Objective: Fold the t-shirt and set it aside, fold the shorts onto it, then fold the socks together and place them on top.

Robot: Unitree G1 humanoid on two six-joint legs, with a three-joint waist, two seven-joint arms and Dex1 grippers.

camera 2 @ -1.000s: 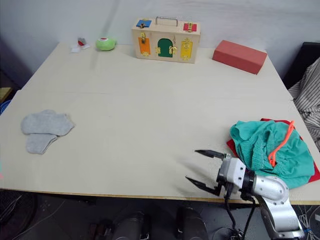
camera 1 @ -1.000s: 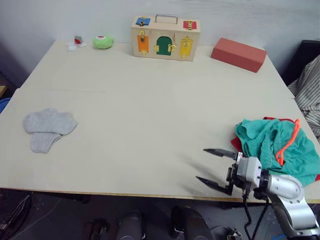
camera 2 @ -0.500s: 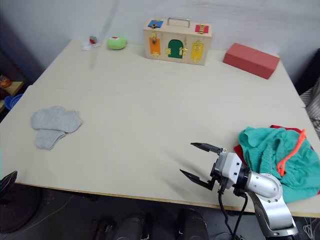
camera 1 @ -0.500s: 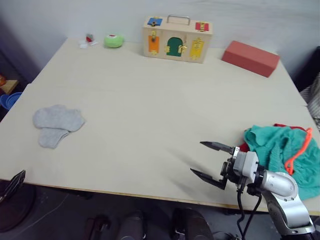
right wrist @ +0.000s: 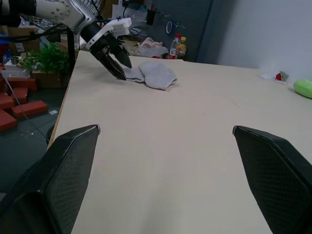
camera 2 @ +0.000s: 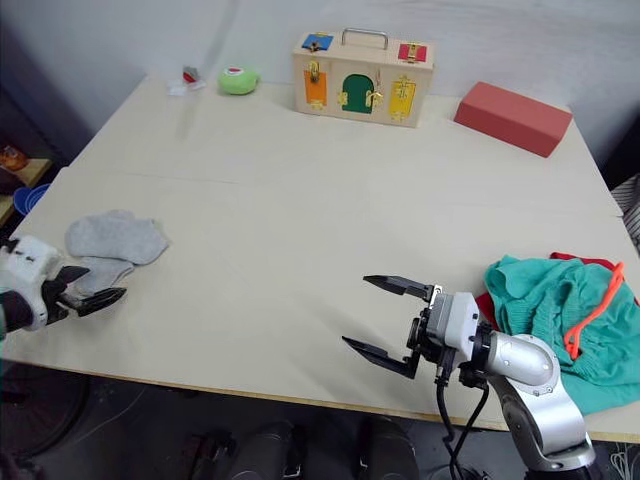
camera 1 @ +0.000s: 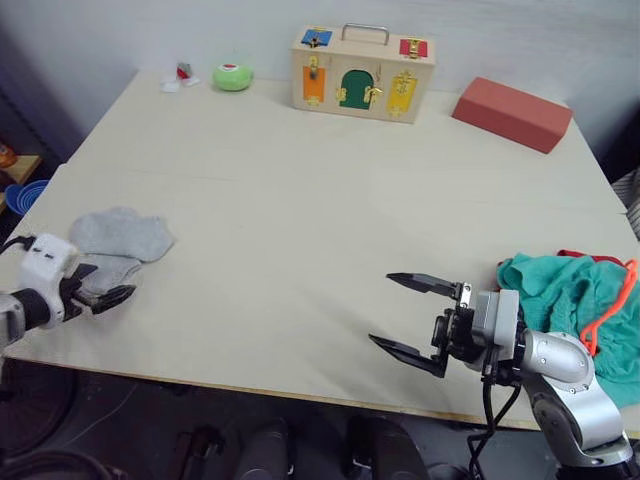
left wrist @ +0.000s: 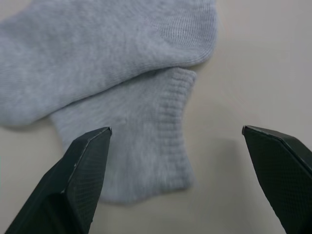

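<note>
Grey knit socks [camera 1: 118, 246] overlap, ribbed cuff showing.

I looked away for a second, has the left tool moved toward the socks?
Yes. The left tool has come in from the table's near left edge and now sits open beside the socks.

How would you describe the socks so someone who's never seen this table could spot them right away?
Start at the big pale table and go to its near left edge, far from the teal shorts heaped at the right. There lie the socks, two small light grey knit pieces, one overlapping the other, with the left hand open beside them. Nothing else there is grey or soft.
</note>
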